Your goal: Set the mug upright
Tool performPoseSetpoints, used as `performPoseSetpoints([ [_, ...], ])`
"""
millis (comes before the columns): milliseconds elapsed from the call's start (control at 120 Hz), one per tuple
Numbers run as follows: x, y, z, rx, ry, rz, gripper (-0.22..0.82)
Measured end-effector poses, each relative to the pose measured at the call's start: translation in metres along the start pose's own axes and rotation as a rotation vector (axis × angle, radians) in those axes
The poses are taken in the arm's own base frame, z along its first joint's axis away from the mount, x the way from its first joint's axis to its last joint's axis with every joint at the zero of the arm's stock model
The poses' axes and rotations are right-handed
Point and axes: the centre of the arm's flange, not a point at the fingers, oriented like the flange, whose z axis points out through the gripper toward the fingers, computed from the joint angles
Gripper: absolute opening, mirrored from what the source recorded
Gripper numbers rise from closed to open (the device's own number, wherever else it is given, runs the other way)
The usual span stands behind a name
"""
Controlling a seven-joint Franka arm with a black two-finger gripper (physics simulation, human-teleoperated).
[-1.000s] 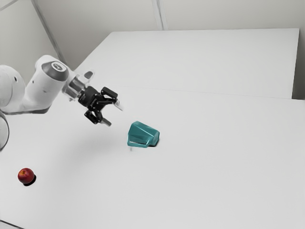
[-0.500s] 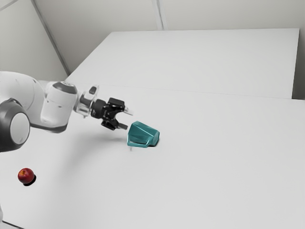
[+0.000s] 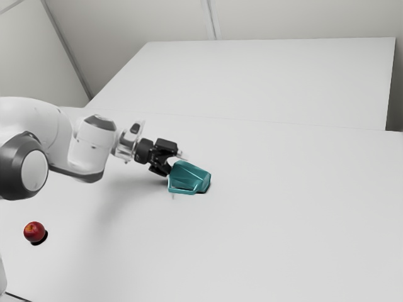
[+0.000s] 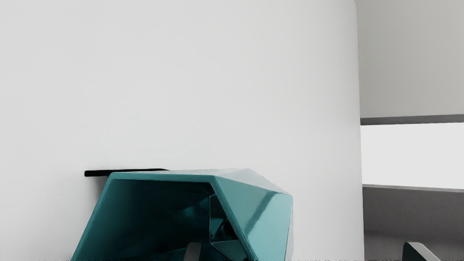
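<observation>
Exterior view: the mug (image 3: 190, 177) is seen lying on its side on the bench (image 3: 283, 233), its mouth turned toward the end effector (image 3: 177, 162) and its base toward the exterior view's right. A red apple (image 3: 34, 231) is set well apart from it. The end effector is held open at the mouth: in the wrist view one finger (image 4: 193, 252) is seen against the dark hollow and the other finger (image 4: 420, 251) beyond the outer wall, with nothing pinched between them.

Uprightness is not yet shown, so a tipping of the mug is judged to be needed. It is likely to be light for its size and stiff, with a hard, glossy skin on which smooth pads could slip; whether it is brittle cannot be told. The wall near the rim is judged the best hold, one finger inside and one outside. By a loose pinch on the slanted facets, the mug might be rolled or pushed away rather than turned.
</observation>
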Motion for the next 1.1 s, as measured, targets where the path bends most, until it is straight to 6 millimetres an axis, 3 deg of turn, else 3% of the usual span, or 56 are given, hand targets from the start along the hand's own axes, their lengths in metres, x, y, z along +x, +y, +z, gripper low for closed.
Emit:
performPoseSetpoints([
  [100,-0.002,-0.002,0.001,0.000,0.000,0.011,0.59],
  [292,-0.001,-0.001,0.000,0.003,0.007,0.026,0.13],
  [450,-0.001,0.003,0.002,0.001,0.005,0.031,-0.06],
  [633,0.000,0.013,0.000,-0.003,0.007,0.043,-0.14],
  [767,0.003,0.035,-0.013,0.004,0.011,0.080,-0.15],
  [850,0.018,0.065,-0.030,0.045,0.006,0.155,-0.16],
  [992,0.064,0.127,-0.073,0.316,-0.105,0.381,-0.17],
  [1100,0.078,0.134,-0.095,0.589,-0.220,0.468,-0.17],
])
